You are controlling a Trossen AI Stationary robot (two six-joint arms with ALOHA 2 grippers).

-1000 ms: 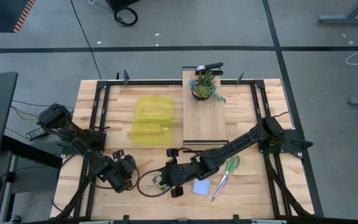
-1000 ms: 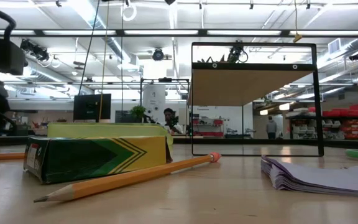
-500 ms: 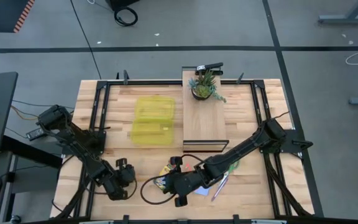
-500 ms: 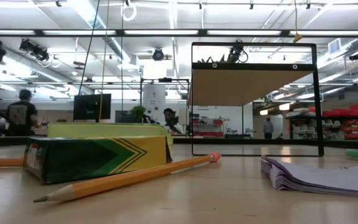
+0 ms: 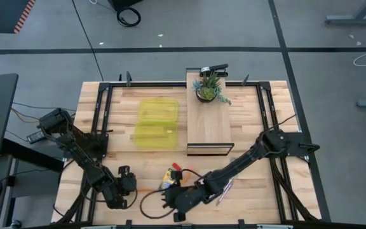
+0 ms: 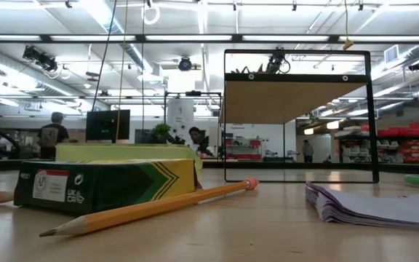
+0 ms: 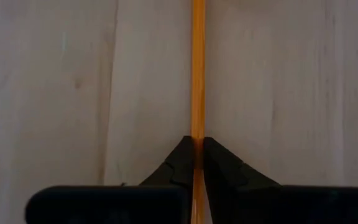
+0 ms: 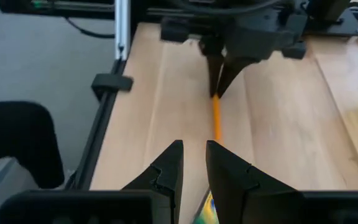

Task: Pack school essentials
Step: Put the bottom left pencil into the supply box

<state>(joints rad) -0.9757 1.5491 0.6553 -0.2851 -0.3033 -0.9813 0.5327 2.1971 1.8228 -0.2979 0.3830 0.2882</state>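
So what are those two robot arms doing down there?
They are tidying school things on a wooden table. The left gripper has pinched shut on an orange pencil lying on the table near the front edge. The right gripper is close by, pointing toward that same pencil with nothing between its fingers. A green crayon box, a second pencil and a pad of paper lie on the table, and the yellow case sits further back.
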